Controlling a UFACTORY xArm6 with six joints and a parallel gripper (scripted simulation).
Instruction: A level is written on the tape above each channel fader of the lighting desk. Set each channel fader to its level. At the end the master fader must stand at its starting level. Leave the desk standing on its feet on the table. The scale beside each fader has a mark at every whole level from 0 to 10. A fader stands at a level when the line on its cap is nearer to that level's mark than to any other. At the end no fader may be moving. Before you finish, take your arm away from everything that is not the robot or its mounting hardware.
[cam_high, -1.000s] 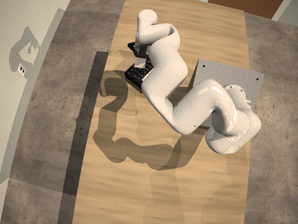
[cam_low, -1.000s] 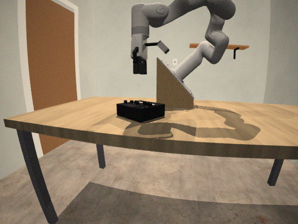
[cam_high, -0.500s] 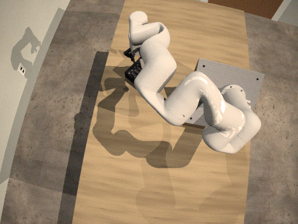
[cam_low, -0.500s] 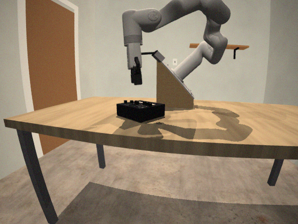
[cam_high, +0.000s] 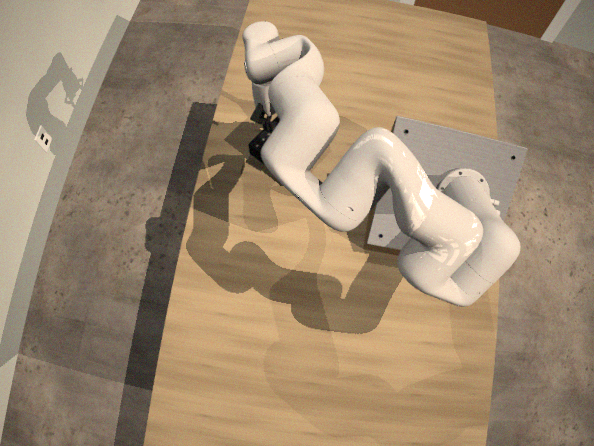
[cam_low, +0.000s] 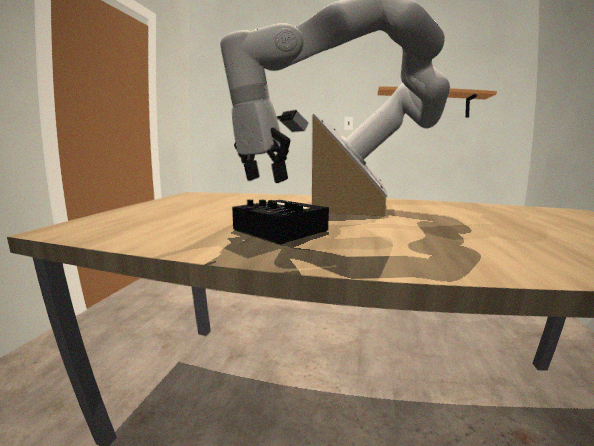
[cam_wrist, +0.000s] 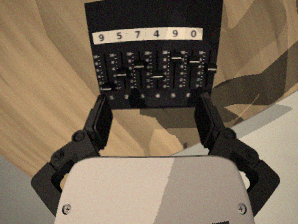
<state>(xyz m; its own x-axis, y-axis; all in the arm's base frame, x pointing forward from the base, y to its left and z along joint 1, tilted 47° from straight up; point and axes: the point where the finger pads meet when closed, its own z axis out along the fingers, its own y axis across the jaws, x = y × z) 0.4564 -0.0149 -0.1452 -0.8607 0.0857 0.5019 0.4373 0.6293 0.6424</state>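
one black lighting desk (cam_low: 280, 221) stands flat on the wooden table (cam_low: 450, 280), just left of the wedge-shaped arm mount (cam_low: 342, 177). the gripper (cam_low: 263, 170) hangs above the desk's far left part, apart from it, its fingers spread as wide as they go with nothing between them. in the wrist view a white tape strip (cam_wrist: 147, 35) reads 9 5 7 4 9 0 above a row of faders (cam_wrist: 156, 76); cap positions are too small to read exactly.
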